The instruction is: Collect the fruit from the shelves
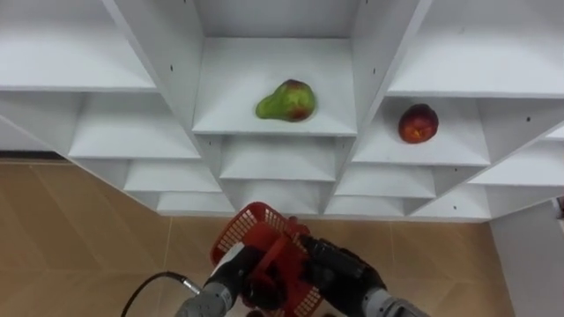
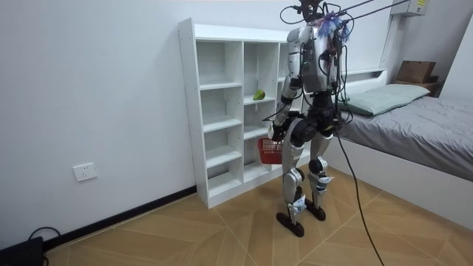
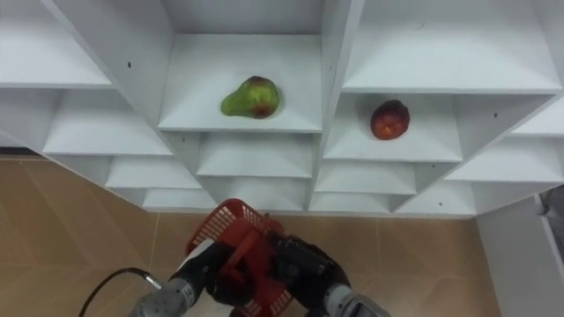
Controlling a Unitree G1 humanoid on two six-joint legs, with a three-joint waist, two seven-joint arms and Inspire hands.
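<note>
A green pear with a red blush [image 1: 286, 101] lies on a shelf in the closet's middle column. A red round fruit [image 1: 418, 123] sits one column to the right, on a shelf slightly lower. Below them, in front of my body, I hold a red mesh basket [image 1: 251, 224]. My left hand [image 1: 236, 264] is curled on its left side by the handle. My dark right hand [image 1: 339, 264] grips it from the right. In the room view I stand upright facing the closet, with the basket [image 2: 270, 151] at thigh height and the pear [image 2: 259, 94] about waist high.
The white closet [image 1: 273, 167] has several bare compartments around and below the fruits. Wooden floor lies under the basket. A white panel [image 1: 529, 264] stands at my lower right. A bed [image 2: 414, 125] is behind me at the room view's right.
</note>
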